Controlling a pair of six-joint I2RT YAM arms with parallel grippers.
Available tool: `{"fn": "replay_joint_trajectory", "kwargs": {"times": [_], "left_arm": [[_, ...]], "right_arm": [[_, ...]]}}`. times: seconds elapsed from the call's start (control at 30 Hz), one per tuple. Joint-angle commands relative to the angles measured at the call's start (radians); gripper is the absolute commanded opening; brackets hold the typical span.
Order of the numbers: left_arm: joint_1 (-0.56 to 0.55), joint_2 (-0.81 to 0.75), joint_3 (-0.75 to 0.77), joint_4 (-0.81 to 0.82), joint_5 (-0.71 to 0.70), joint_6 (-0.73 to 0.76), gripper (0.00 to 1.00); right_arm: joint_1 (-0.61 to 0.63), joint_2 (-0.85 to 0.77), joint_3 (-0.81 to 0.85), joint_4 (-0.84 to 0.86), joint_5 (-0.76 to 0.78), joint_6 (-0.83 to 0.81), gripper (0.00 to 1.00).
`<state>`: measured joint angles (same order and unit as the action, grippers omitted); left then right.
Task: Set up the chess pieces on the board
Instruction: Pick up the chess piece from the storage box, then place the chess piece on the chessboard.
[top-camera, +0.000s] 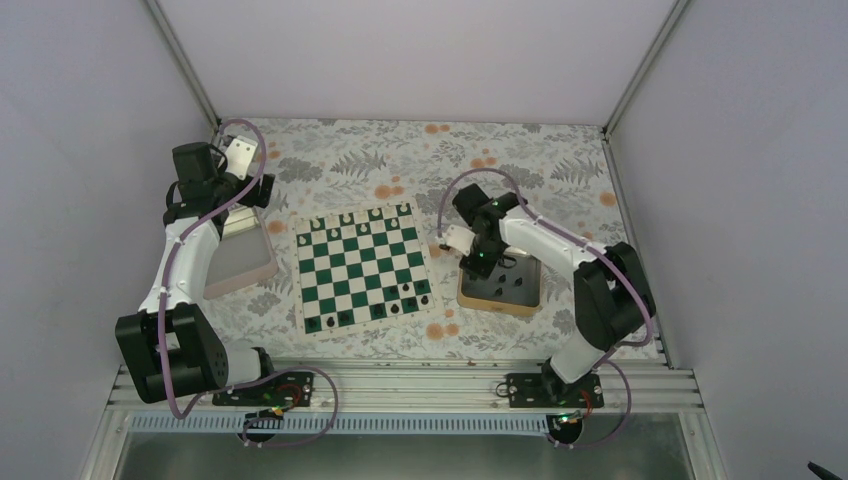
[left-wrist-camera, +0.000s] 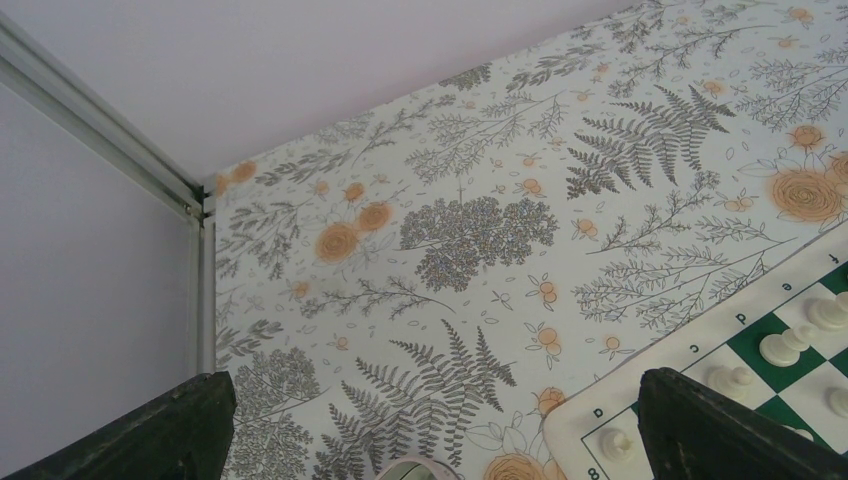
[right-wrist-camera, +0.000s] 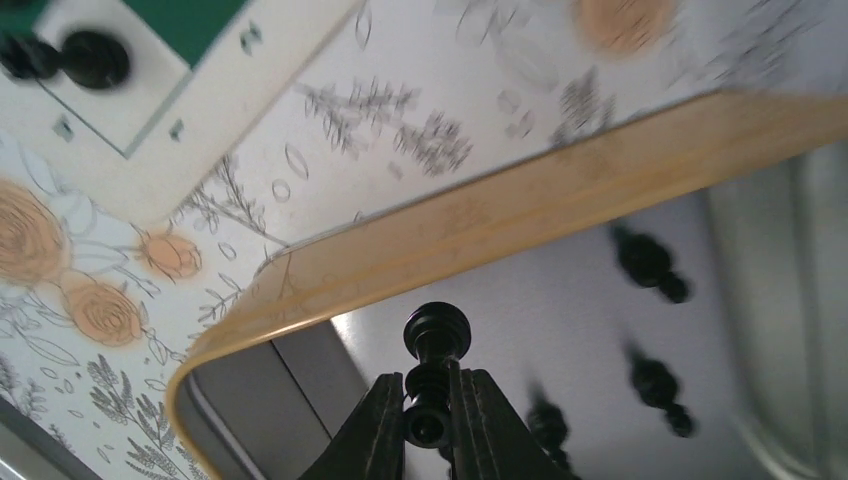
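The green and white board (top-camera: 350, 250) lies mid-table, with a few black chess pieces (top-camera: 400, 305) near its front edge. My right gripper (right-wrist-camera: 428, 400) reaches into the gold tray (right-wrist-camera: 500, 220) and is shut on a black chess piece (right-wrist-camera: 436, 335) that sticks out past the fingertips, just above the tray floor. More black pieces (right-wrist-camera: 648, 262) lie loose in that tray. In the top view the right gripper (top-camera: 487, 265) sits over the tray's left part. My left gripper (left-wrist-camera: 430, 420) hangs open and empty past the board's far left corner (left-wrist-camera: 690, 350).
White chess figures (left-wrist-camera: 785, 347) stand along the board's far row. A pinkish-rimmed tray (top-camera: 240, 260) lies left of the board, under the left arm. The gold tray (top-camera: 497, 306) sits right of the board. Walls close in on the left, the right and the far side.
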<state>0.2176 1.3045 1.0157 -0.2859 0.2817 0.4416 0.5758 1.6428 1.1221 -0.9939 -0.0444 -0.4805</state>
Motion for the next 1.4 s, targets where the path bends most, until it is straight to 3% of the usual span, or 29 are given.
{"fn": "replay_joint_trajectory", "kwargs": {"times": [0.0, 0.33, 0.77, 1.37], "left_arm": [[0.005, 0.001, 0.004, 0.000, 0.009, 0.011, 1.00], [0.004, -0.004, 0.009, -0.004, 0.013, 0.007, 1.00], [0.005, -0.007, 0.005, -0.005, 0.009, 0.009, 1.00], [0.005, -0.005, 0.004, -0.005, 0.024, 0.009, 1.00]], "right_arm": [[0.028, -0.033, 0.144, -0.078, 0.028, 0.001, 0.08], [0.192, 0.117, 0.405, -0.157, 0.082, -0.039, 0.08], [0.488, 0.371, 0.736, -0.191, -0.061, -0.112, 0.08], [0.577, 0.497, 0.710, -0.119, -0.134, -0.124, 0.09]]}}
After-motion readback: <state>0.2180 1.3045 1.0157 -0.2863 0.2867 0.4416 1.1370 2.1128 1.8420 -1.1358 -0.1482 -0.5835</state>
